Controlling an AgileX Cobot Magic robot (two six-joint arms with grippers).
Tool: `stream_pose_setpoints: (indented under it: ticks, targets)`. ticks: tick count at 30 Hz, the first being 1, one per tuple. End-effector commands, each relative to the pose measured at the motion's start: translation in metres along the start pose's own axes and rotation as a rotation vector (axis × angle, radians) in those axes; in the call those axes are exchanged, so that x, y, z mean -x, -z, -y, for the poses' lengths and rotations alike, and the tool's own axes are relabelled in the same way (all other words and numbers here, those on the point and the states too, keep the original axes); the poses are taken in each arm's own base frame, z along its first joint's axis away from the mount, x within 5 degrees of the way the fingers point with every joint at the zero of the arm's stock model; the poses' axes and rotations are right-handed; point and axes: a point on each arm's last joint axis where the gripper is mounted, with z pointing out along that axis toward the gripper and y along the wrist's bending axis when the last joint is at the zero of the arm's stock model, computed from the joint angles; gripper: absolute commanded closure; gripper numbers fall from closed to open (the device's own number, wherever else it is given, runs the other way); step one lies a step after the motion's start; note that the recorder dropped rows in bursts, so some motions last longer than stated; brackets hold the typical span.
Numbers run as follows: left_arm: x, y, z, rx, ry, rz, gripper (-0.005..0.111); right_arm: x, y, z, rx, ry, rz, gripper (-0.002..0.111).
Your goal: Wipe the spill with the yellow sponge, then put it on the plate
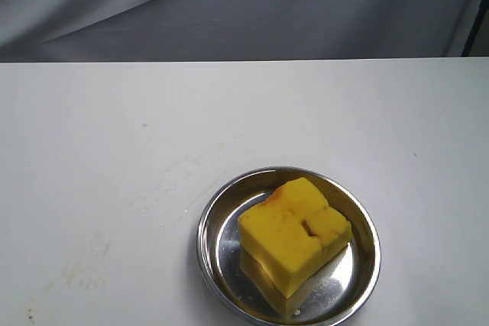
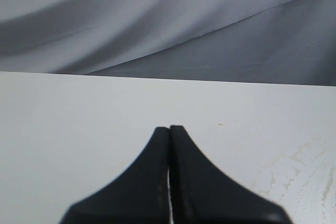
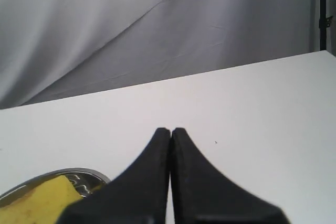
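The yellow sponge (image 1: 295,234) lies inside the plate (image 1: 211,228), a shiny steel dish near the table's front edge, with orange staining on its far edge and a small notch in its top. No amber puddle shows; only faint dried smears (image 1: 176,177) mark the table left of the plate. Neither gripper appears in the exterior view. In the left wrist view my left gripper (image 2: 169,128) is shut and empty over the white table. In the right wrist view my right gripper (image 3: 170,129) is shut and empty, with the sponge (image 3: 37,203) and plate rim (image 3: 84,172) beside it.
The white table (image 1: 114,112) ends at a grey cloth backdrop (image 1: 252,5). Faint brownish specks (image 1: 84,269) lie at the front left. Faint brownish streaks (image 2: 294,174) show on the table in the left wrist view.
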Motion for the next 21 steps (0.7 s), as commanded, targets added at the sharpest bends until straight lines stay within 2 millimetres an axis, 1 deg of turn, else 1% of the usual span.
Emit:
stream_pose_setpoints:
  ticks: [1, 2, 5, 7, 12, 16, 21]
  targets:
    - [-0.0009, -0.0002, 0.0004, -0.007, 0.016, 0.003, 0.107, -0.0043, 0.0003, -0.0001, 0.005, 0.003, -0.038, 0.108]
    - [-0.0009, -0.0002, 0.0004, -0.007, 0.016, 0.003, 0.107, -0.0046, 0.0003, 0.0000, 0.004, 0.045, -0.042, 0.108]
    - [-0.0009, -0.0002, 0.0004, -0.007, 0.016, 0.003, 0.107, -0.0051, 0.0004, -0.0024, 0.032, 0.085, -0.046, 0.108]
    - [-0.0009, -0.0002, 0.0004, -0.007, 0.016, 0.003, 0.107, -0.0055, 0.0005, -0.0045, 0.057, 0.178, -0.046, 0.108]
    - [-0.0009, -0.0002, 0.0004, -0.007, 0.016, 0.003, 0.107, -0.0080, 0.0008, -0.0069, 0.085, 0.152, -0.072, 0.108]
    - [-0.0009, -0.0002, 0.0004, -0.007, 0.016, 0.003, 0.107, -0.0120, 0.0012, -0.0069, 0.084, 0.086, -0.120, 0.108]
    - [-0.0009, -0.0002, 0.0004, -0.007, 0.016, 0.003, 0.107, -0.0113, 0.0010, -0.0054, 0.067, 0.085, -0.112, 0.108]
